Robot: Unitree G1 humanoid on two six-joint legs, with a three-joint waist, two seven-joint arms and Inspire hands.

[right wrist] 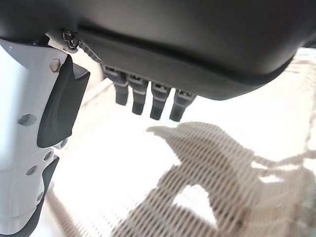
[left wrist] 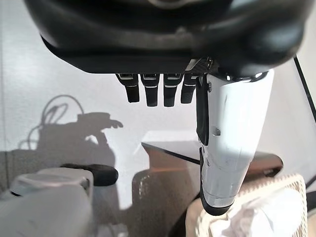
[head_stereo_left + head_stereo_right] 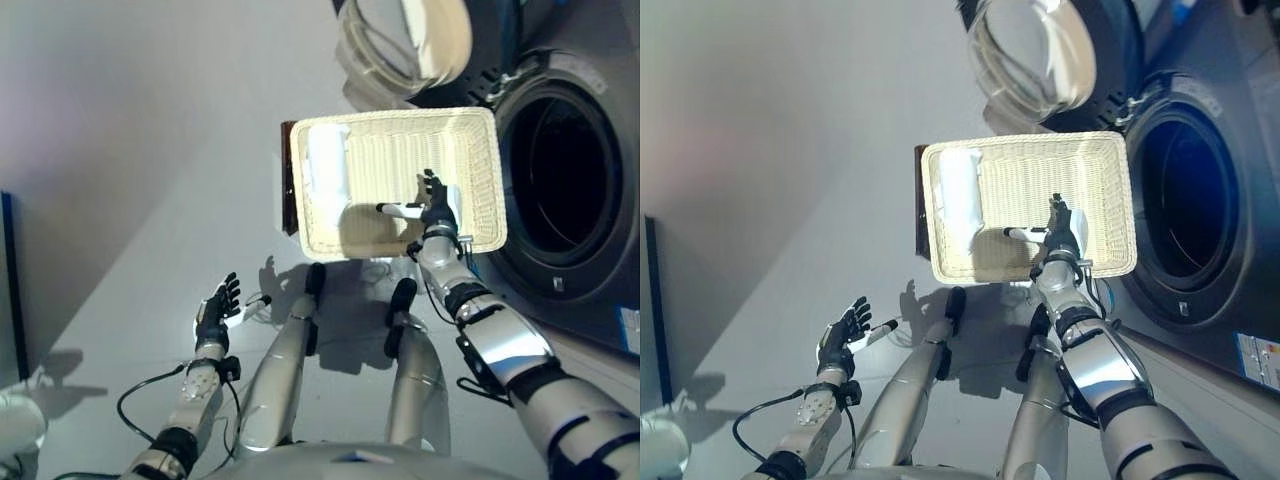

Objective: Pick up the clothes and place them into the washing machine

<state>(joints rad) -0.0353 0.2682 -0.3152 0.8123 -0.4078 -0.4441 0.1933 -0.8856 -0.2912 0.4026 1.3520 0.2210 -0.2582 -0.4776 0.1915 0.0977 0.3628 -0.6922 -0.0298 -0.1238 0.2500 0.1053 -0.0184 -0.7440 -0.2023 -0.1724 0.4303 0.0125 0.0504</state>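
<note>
Right hand (image 3: pixel 437 207) open, empty, over basket (image 3: pixel 480 160) floor near washer-side rim; left hand (image 3: pixel 215 312) open, idle.

Camera setup: one stereo head pair, one camera on each wrist.

The scene is viewed from above by both eye views, set slightly apart; the basket (image 3: pixel 400 130), the washing machine (image 3: pixel 560 190) and both arms are shared between them. The left wrist view is taken from very close along the left hand (image 2: pixel 158 91), facing the floor (image 2: pixel 59 74), with a basket corner caught at its edge. The right wrist view looks along the right hand (image 1: pixel 148 96), close over the basket weave.
</note>
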